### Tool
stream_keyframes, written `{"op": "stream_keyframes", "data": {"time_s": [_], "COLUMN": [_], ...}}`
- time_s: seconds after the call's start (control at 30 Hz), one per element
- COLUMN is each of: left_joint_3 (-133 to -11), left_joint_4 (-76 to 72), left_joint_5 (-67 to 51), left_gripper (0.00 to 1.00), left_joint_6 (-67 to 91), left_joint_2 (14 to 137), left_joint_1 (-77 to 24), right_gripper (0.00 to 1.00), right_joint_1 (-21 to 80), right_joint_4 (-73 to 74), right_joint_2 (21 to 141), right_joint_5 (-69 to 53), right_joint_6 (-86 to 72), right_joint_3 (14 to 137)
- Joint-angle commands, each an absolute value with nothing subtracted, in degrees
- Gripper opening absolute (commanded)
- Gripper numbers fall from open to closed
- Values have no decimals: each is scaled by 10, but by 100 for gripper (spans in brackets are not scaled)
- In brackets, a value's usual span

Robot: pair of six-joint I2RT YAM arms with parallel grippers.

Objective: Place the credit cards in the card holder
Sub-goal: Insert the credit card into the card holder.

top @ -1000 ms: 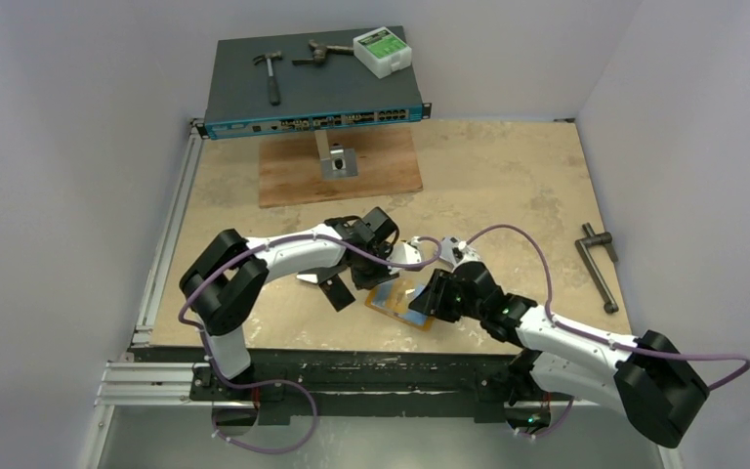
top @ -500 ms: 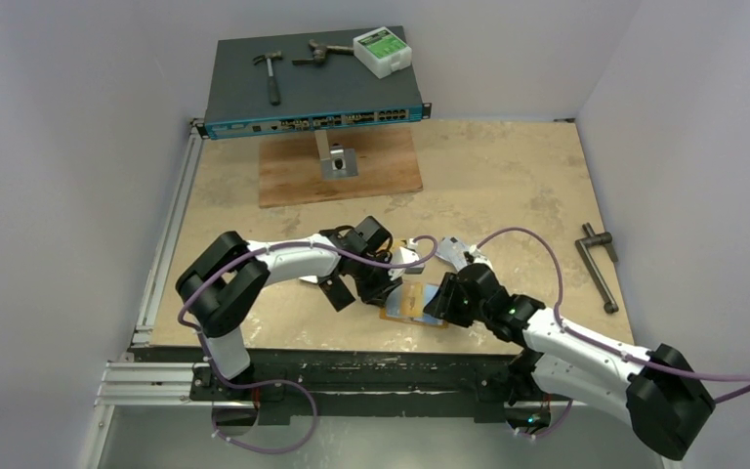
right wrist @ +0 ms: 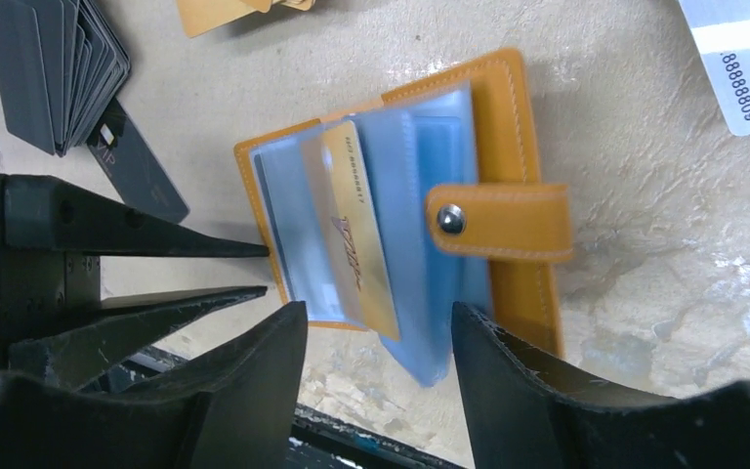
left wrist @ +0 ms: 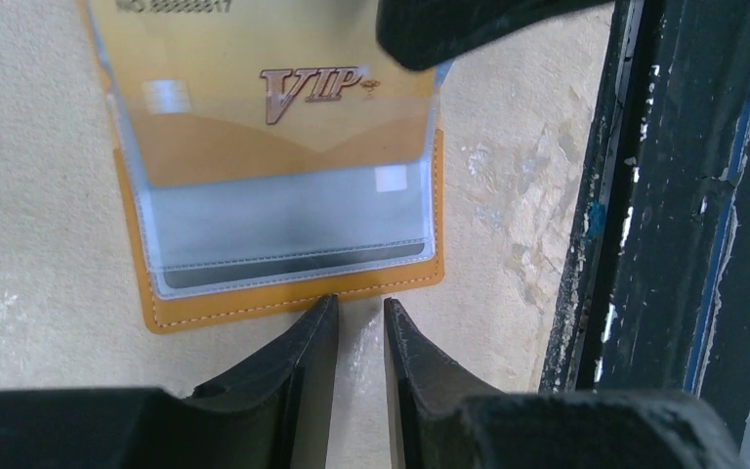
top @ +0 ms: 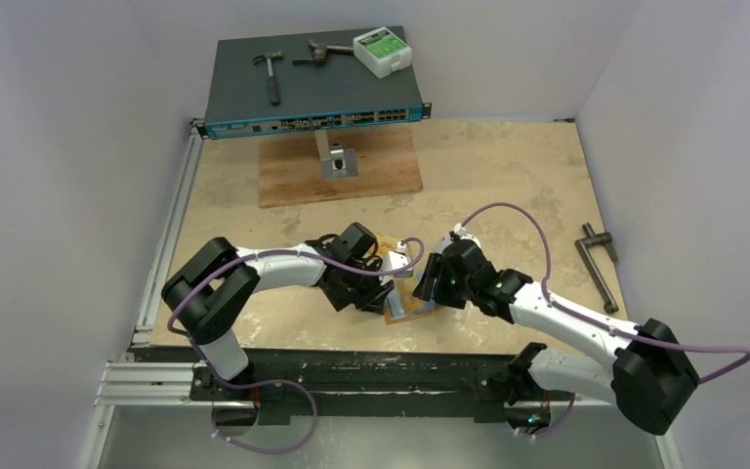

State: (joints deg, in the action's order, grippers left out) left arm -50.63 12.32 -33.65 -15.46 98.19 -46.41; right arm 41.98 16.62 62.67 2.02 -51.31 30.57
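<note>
The card holder point(right wrist: 513, 127) lies open on the table, an orange wallet with clear sleeves and a snap tab point(right wrist: 498, 220). A gold VIP card point(right wrist: 356, 234) sits in one sleeve, also seen in the left wrist view point(left wrist: 283, 107). My right gripper point(right wrist: 379, 311) hovers open over the holder's near edge, with nothing gripped. My left gripper point(left wrist: 359, 303) is open by a narrow gap, and its tips touch the holder's orange border point(left wrist: 283, 298). A pile of black credit cards point(right wrist: 54, 68), gold ones point(right wrist: 220, 14) and a white striped one point(right wrist: 742, 59) lie around it. From above, both grippers point(top: 379, 293) point(top: 428, 283) meet at the holder point(top: 402, 307).
The table's black front rail point(left wrist: 664, 195) runs right beside the holder. At the back stands a network switch point(top: 312, 98) with a hammer point(top: 270, 73) and a white box point(top: 381, 51) on it, and a wooden board point(top: 340, 166) in front. A metal handle point(top: 598, 266) lies at the right.
My right gripper's jaws have widened and it has drawn back slightly. The left gripper has come nearer to the front edge, against the holder's border.
</note>
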Motion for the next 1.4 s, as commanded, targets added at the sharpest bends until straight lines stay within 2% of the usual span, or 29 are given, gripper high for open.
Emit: {"op": "stream_keyframes", "data": {"time_s": [0.0, 0.13, 0.27, 0.4, 0.7, 0.83, 1.23, 1.37], "left_joint_3": [-474, -462, -468, -465, -450, -398, -392, -397], "left_joint_4": [100, 79, 85, 79, 63, -17, -47, -46], "left_joint_5": [-346, -334, -334, -337, -364, -385, -372, -361], "left_gripper": [24, 23, 23, 23, 24, 24, 24, 24], "left_joint_6": [-151, -147, -145, -147, -155, -167, -172, -174], "left_joint_2": [959, 937, 939, 932, 927, 900, 926, 936], "left_joint_1": [-441, -432, -432, -430, -427, -426, -435, -440], "right_gripper": [56, 55, 55, 55, 59, 60, 34, 33], "right_joint_1": [420, 421, 420, 421, 420, 420, 397, 382], "right_joint_4": [239, 319, 367, 308, 147, 92, 46, 56], "right_joint_2": [607, 527, 508, 524, 678, 701, 703, 686], "right_joint_5": [24, 46, 50, 39, 2, -24, -2, 9], "right_joint_6": [-485, -503, -501, -489, -469, -480, -522, -528], "right_joint_3": [357, 350, 376, 392, 386, 355, 311, 299]}}
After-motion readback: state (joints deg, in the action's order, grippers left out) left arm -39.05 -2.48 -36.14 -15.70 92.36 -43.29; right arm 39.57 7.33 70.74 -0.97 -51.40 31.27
